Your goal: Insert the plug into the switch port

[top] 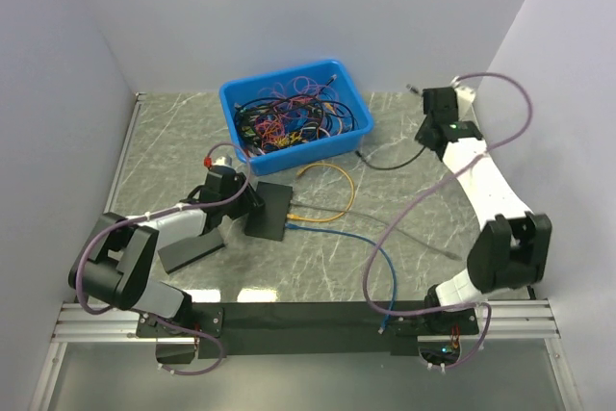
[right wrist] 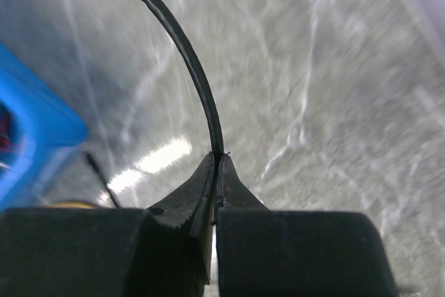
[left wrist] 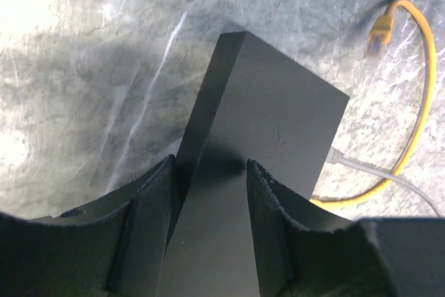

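Nearest, a blue patch cable (top: 385,267) loops up to the right edge of the network switch (left wrist: 278,116), a flat matte-black box lying left of centre on the marbled table (top: 404,209). The left gripper (left wrist: 208,165) is part open at the switch's end. A yellow cable (left wrist: 424,88) and a grey cable (left wrist: 375,170) reach the same edge. Farther right, the right gripper (right wrist: 217,161) is closed tight on a thin black cable (right wrist: 188,60), whose plug cannot be made out. Beyond is a blue bin (top: 318,146) of tangled cables.
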Controlling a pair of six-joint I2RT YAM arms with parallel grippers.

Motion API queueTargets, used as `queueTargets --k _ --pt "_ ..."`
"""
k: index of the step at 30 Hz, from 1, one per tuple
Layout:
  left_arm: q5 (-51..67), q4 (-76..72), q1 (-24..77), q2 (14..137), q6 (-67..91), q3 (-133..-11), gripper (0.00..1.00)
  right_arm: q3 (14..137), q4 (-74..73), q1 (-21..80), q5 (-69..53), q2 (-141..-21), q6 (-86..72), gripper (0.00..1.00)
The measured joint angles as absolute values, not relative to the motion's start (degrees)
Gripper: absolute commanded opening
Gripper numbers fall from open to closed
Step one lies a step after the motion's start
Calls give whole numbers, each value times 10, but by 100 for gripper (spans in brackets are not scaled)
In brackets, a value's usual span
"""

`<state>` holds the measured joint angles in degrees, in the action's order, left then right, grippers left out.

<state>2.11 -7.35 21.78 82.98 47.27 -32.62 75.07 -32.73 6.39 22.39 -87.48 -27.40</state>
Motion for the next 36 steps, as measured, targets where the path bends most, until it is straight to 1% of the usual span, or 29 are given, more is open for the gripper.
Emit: queueTargets --k 4,8,12,17,22,24,29,32,33,34,35,36 --pt "21 -59 218 816 473 -326 51 778 -339 62 263 -814 -274 0" --pt "18 -51 218 809 473 -328 50 780 -347 62 276 -751 -270 0" --pt "19 -49 218 795 473 -328 50 775 -336 80 249 -688 -254 0" --pt "22 -56 218 729 472 -328 52 747 -300 161 187 -625 -229 0" --pt "33 -93 218 624 469 -319 54 702 -250 233 106 -618 -222 0" --pt "43 -116 218 583 464 -307 56 679 -232 256 77 -625 -223 0" --pt "63 -157 218 495 457 -283 60 642 -210 319 41 -657 -229 0" --pt "62 -165 218 470 455 -276 59 634 -196 343 27 -673 -231 0" --pt "61 -165 219 465 454 -274 59 632 -193 346 20 -676 -233 2" --pt "59 -164 219 463 453 -272 59 630 -188 348 13 -680 -235 25" --pt "57 -165 219 462 452 -269 60 628 -181 348 5 -686 -242 39" --pt "53 -164 219 460 451 -265 59 626 -174 348 0 -691 -242 49"
